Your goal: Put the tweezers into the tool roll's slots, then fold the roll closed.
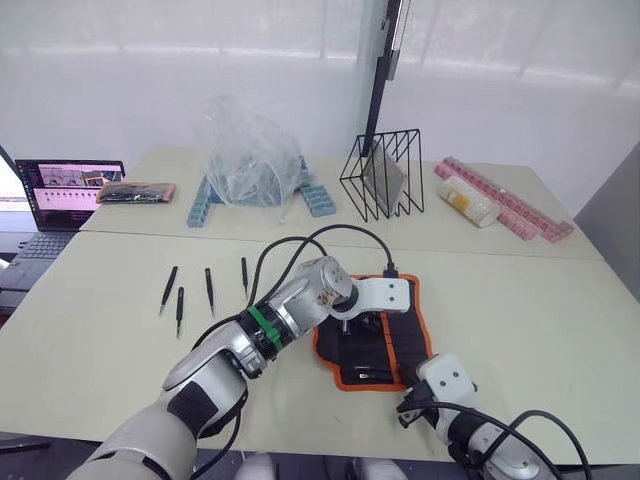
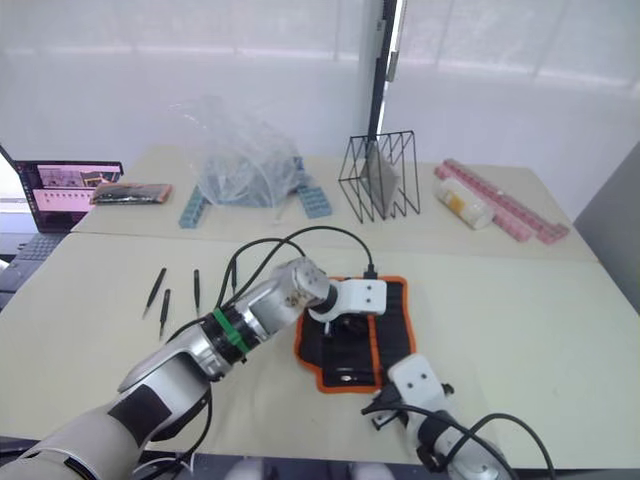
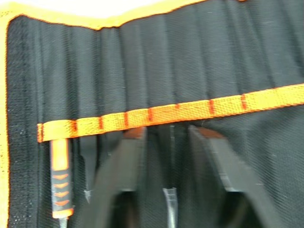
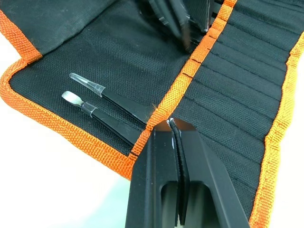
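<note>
The tool roll point(image 1: 405, 345) lies open on the near table, black with orange trim. My left gripper point(image 1: 352, 322) reaches over its middle, open, its fingers point(image 3: 123, 175) standing either side of one tweezers point(image 3: 168, 202) tucked under the orange strip point(image 3: 142, 116). Beside it sit another tweezers point(image 3: 88, 166) and an orange-handled tool point(image 3: 59, 175). My right gripper point(image 4: 172, 124) is shut, tips resting on the strip at the roll's near edge. Two capped tweezers point(image 4: 90, 88) poke out of the slots point(image 4: 237, 85) there. Several loose tweezers point(image 1: 180, 305) lie on the table to the left.
A laptop point(image 1: 70, 190) and a small orange-edged pouch point(image 1: 135, 192) sit at the far left. Along the back table are a plastic bag point(image 1: 245, 160) on blue trays, a wire rack point(image 1: 385, 175) and pink trays point(image 1: 510, 205). A black cable point(image 1: 330, 235) loops behind my left arm.
</note>
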`<state>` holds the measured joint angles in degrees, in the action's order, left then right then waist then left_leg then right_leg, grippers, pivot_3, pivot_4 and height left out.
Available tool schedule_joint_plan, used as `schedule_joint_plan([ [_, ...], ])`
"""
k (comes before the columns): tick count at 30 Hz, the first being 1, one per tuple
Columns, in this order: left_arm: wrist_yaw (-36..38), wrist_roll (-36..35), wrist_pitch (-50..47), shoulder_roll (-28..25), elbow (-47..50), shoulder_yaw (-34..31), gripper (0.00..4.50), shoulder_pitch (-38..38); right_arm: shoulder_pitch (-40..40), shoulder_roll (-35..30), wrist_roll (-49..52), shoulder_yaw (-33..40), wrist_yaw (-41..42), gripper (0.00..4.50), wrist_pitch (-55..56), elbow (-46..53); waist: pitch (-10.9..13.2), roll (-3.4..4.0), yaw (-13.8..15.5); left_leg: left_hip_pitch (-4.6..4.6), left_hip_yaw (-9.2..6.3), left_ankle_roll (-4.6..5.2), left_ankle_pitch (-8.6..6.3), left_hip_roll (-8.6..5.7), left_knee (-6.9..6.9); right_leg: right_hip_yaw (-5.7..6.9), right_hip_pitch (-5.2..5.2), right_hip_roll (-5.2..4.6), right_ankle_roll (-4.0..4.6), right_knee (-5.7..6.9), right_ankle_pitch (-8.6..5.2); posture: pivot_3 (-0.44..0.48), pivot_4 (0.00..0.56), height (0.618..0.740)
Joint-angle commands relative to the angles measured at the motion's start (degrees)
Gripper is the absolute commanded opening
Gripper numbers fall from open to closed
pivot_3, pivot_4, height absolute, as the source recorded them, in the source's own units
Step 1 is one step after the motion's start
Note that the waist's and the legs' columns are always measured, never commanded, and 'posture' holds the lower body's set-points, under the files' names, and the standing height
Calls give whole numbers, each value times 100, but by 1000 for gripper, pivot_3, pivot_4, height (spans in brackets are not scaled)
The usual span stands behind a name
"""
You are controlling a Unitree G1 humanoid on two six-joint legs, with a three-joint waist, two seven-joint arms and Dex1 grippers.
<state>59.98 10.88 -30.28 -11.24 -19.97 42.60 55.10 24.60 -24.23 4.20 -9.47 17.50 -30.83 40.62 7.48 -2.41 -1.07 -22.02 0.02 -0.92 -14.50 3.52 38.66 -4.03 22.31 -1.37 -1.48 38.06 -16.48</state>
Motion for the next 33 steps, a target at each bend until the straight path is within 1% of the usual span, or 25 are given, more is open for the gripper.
schedule_joint_plan([
  [1, 95, -42, -275, -426, 624, -514, 3030, 30, 30, -40, 112, -290, 237, 0, -466, -483, 2, 3, -47, 0, 0, 0, 0, 3, 0, -4, 2, 4, 0, 1, 0, 0, 150, 720],
  [3, 304, -272, -631, -698, 1121, -808, 3737, -25, -18, -29, 134, -253, 245, 0, -493, -496, 2, 9, -74, 3, -1, 0, 0, 10, -1, -5, 2, 12, 2, 4, 0, 0, 150, 720],
  [5, 489, -573, -1007, -1041, 1646, -1255, 4329, -117, -67, -20, 157, -210, 250, 0, -531, -501, 3, 11, -107, 4, -2, 0, 0, 14, -4, -4, 3, 14, 5, 4, -2, 0, 150, 720],
  [6, 520, -664, -1132, -1145, 1805, -1382, 4329, -151, -78, -21, 166, -191, 256, 0, -541, -502, 3, 12, -110, 3, -1, 0, 0, 16, -5, -3, 5, 15, 5, 3, -2, 0, 150, 720],
  [7, 505, -838, -1202, -1254, 1987, -1652, 4329, -248, -89, -28, 174, -176, 264, 0, -549, -503, 3, 12, -105, 3, -1, 0, 0, 17, -5, -3, 4, 14, 5, 3, -2, 0, 150, 720],
  [11, 300, -1671, -1233, -1611, 2496, -3136, 4329, -913, -162, -63, 245, -60, 299, 0, -579, -522, 3, 17, -140, 8, 0, 0, 0, 20, -8, -3, 2, 15, 6, 3, -2, 0, 150, 720],
  [13, 115, -1865, -1172, -1712, 2620, -3554, 4329, -1196, -158, -89, 265, -11, 332, 0, -568, -532, 4, 20, -138, 15, 1, 0, 0, 22, -13, -5, 2, 15, 7, 4, -3, 0, 150, 720],
  [14, -7, -1849, -996, -1964, 2608, -3895, 4329, -1575, -177, -104, 278, 22, 355, 0, -566, -551, 3, 21, -143, 18, 1, 0, 0, 23, -17, -5, 2, 16, 8, 4, -3, 0, 150, 720],
  [15, -91, -1841, -876, -2154, 2597, -4105, 4329, -1838, -192, -113, 289, 43, 370, 0, -567, -565, 4, 22, -146, 19, 1, -1, 0, 22, -21, -5, 2, 15, 8, 3, -3, 0, 150, 720],
  [16, -208, -2021, -1065, -2263, 2633, -4543, 4421, -2137, -223, -128, 307, 80, 391, 0, -569, -587, 4, 23, -146, 28, 6, -1, 0, 21, -28, -13, -2, 15, 10, 2, -3, 0, 150, 720],
  [17, -307, -2170, -1212, -2370, 2659, -4910, 4421, -2424, -251, -139, 324, 116, 411, 0, -574, -605, 4, 23, -160, 36, 7, -1, 0, 21, -34, -13, -2, 14, 12, 2, -5, 0, 150, 720],
  [19, -497, -2360, -1331, -2470, 2746, -5307, 4421, -2811, -275, -163, 357, 172, 445, 0, -567, -632, 9, 17, -129, 38, 7, -1, 0, 25, -40, -10, -1, 14, 16, 3, -7, 0, 150, 720],
  [20, -583, -2381, -1297, -2508, 2808, -5391, 4421, -2959, -263, -181, 375, 201, 462, 0, -554, -634, 11, 7, -91, 36, 5, -1, 0, 25, -40, -4, 1, 14, 16, 2, -7, 0, 150, 720],
  [23, -1079, -2446, -1200, -2481, 3338, -6463, 4421, -4235, -247, -270, 437, 277, 556, 0, -529, -641, 10, 5, -43, 40, 14, -6, 0, 22, -40, -6, -4, -1, 16, -3, -7, 0, 150, 720],
  [26, -1630, -2546, -1204, -2199, 3921, -7255, 4421, -5194, -243, -329, 475, 347, 630, 0, -490, -690, 14, -3, -9, 42, 18, -13, -4, 20, -45, -10, -3, -13, 20, -4, -7, 0, 150, 720],
  [29, -2032, -2664, -1281, -1937, 4385, -7759, 4421, -5910, -259, -376, 506, 401, 677, 0, -464, -742, 13, -37, 67, 42, 12, -14, -5, 25, -48, 0, -5, -18, 23, -7, -9, 0, 150, 720],
  [31, -2304, -2653, -1222, -1739, 4606, -8067, 4421, -6386, -270, -410, 518, 404, 718, 0, -454, -770, 14, -40, 96, 47, 12, -15, -4, 26, -48, 1, -6, -27, 22, -9, -13, 0, 150, 720],
  [32, -2464, -2729, -1290, -1613, 4701, -8226, 4421, -6502, -271, -427, 523, 405, 737, 0, -450, -782, 14, -39, 98, 55, 16, -16, -4, 27, -48, -1, -6, -32, 25, -12, -16, 0, 150, 720],
  [33, -2608, -2838, -1404, -1486, 4804, -8376, 4421, -6605, -273, -446, 527, 403, 759, 0, -445, -794, 14, -39, 112, 66, 16, -17, -5, 28, -48, -3, -6, -37, 50, -14, -33, 0, 150, 720],
])
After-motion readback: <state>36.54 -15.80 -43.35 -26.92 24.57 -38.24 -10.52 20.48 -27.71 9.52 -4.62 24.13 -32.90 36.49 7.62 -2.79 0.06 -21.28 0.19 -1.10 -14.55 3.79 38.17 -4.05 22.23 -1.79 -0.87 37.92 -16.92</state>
